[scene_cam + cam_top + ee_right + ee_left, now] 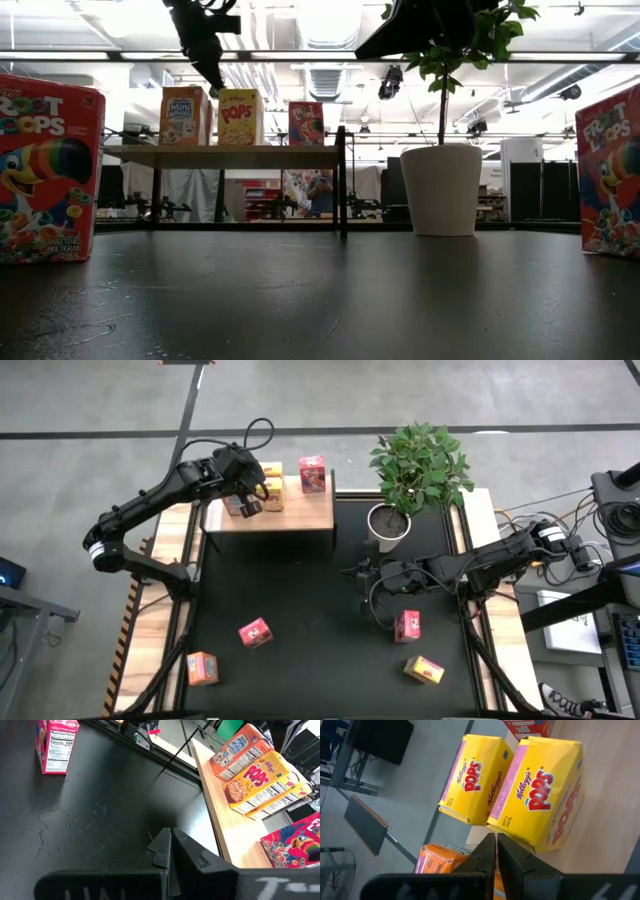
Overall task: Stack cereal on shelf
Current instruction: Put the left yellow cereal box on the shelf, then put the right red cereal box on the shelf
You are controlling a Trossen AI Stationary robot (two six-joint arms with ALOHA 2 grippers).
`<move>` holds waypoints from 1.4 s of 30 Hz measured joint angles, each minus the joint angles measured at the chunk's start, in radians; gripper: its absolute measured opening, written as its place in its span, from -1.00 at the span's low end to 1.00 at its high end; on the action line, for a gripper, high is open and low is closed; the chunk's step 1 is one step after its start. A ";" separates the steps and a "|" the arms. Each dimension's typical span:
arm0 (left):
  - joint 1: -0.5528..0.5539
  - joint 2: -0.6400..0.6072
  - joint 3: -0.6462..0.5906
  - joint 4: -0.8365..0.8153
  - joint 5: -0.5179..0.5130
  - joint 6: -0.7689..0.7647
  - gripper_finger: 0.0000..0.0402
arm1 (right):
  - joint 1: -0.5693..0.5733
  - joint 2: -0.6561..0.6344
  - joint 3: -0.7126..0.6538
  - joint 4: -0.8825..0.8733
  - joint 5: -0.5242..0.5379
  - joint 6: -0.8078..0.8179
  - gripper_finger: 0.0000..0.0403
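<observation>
Surface, high view: black table point(300, 590); shelf point(300, 515) upper centre carries boxes; four boxes loose, lower frame.
Left gripper point(247, 488): closed, empty, over shelf boxes.
Right gripper point(362, 575): closed, empty, mid-table.
Left wrist view: yellow boxes point(540, 795) close ahead.
Risk: closed left fingers may knock them off.

A black desk point(300, 590) carries a wooden shelf point(300, 515) at its far left holding two orange boxes point(184, 115), two yellow boxes point(540, 790) and a red box point(312, 474), beside a potted plant point(390, 520), with four more boxes point(255, 632) scattered near the front.
</observation>
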 joint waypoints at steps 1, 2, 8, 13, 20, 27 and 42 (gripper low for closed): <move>-0.002 -0.004 0.000 0.000 0.000 -0.008 -1.00 | 0.000 0.000 0.000 0.000 0.000 0.000 -0.96; -0.004 -0.007 0.000 0.000 0.000 -0.015 -1.00 | 0.000 0.000 0.000 0.000 0.000 -0.001 -0.96; -0.034 -0.053 0.000 0.000 -0.001 -0.096 -1.00 | 0.000 0.000 0.000 0.000 0.000 0.004 -0.96; -0.145 -0.120 -0.018 0.016 0.074 -0.205 -1.00 | 0.000 0.000 0.000 0.000 0.000 0.027 -0.96; -0.430 -0.247 -0.176 0.227 0.096 -0.270 -1.00 | 0.000 0.000 0.000 -0.007 -0.001 0.140 -0.96; -0.677 -0.353 -0.390 0.519 0.098 -0.263 -1.00 | 0.052 -0.001 0.031 -0.114 -0.014 0.384 -0.96; -0.772 -0.387 -0.471 0.554 0.031 -0.236 -0.99 | 0.201 0.001 0.293 -0.625 -0.209 1.202 -0.96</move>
